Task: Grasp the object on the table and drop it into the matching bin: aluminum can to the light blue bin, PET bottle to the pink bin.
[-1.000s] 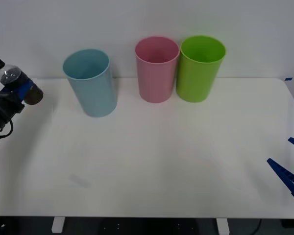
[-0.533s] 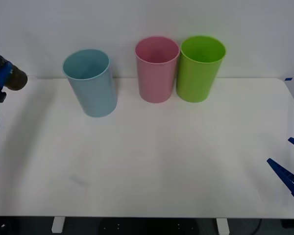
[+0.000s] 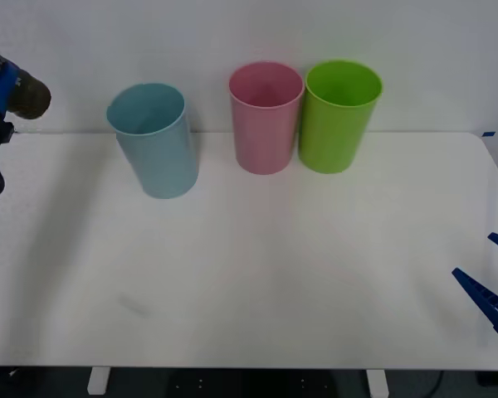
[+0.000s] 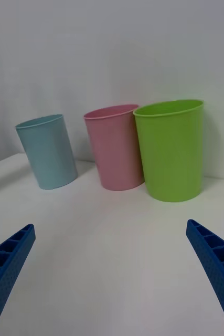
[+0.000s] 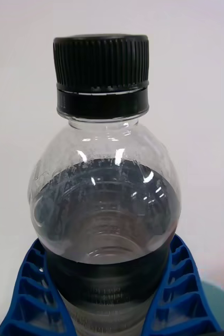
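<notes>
**Carrying the bottle toward the pink bin**

Clamped between the ribbed blue fingers of the left end effector (image 5: 112, 310), the bottle (image 5: 105, 210) is held off the tabletop (image 3: 257, 274) at the far left edge of the front view. From there the pink bin (image 3: 266, 116) lies well to the right, past the light blue bin (image 3: 153, 139), so the left arm likely has to cross over the blue one first. A green bin (image 3: 340, 114) stands just beside the pink. The right end effector (image 4: 112, 273) waits low at the right, fingers apart. A plain white wall stands behind.
</notes>
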Controlling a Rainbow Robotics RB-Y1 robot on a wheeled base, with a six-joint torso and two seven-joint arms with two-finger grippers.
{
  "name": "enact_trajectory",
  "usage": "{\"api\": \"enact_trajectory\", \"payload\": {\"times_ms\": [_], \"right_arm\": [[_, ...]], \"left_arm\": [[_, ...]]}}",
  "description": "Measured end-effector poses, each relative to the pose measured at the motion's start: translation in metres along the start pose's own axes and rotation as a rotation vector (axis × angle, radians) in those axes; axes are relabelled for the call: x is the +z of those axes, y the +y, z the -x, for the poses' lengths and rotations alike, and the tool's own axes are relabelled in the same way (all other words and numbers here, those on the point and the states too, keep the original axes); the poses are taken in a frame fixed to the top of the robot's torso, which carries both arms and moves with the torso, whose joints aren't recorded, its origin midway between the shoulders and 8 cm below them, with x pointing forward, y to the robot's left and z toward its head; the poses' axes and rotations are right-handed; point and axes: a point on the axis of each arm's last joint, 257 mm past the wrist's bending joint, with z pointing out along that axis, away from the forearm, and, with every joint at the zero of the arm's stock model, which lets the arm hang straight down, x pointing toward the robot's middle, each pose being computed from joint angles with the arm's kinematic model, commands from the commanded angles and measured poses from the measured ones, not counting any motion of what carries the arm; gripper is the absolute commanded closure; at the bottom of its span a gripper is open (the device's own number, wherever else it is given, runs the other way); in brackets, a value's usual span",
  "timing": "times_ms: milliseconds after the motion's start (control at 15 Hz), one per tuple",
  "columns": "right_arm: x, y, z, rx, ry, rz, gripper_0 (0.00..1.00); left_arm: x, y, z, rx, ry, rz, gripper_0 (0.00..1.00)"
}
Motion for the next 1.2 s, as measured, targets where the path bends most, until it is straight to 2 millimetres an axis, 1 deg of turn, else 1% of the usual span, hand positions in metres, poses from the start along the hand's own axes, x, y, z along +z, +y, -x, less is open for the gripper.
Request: {"api": "enact_trajectory", "payload": {"times_ms": [200,400,600,733,867,1200], "right_arm": [[0.000,0.000,0.000,0.000,0.000,0.000,0.00],[0.000,0.000,0.000,0.000,0.000,0.000,0.00],[0.000,0.000,0.000,0.000,0.000,0.000,0.00],[0.000,0.000,0.000,0.000,0.000,0.000,0.00],[0.000,0.000,0.000,0.000,0.000,0.000,0.00],[0.000,0.000,0.000,0.000,0.000,0.000,0.00]], "left_arm": [[0.007,-0.046,0.006,-0.064,-0.014,-0.020,1.00],[0.015,-0.090,0.006,-0.098,-0.013,-0.051,1.00],[0.026,-0.135,0.000,-0.102,-0.004,-0.128,1.00],[0.034,-0.162,-0.008,-0.107,0.012,-0.173,1.00],[0.046,-0.182,-0.018,-0.095,0.030,-0.208,1.00],[0.077,-0.223,-0.040,-0.051,0.072,-0.279,1.00]]}}
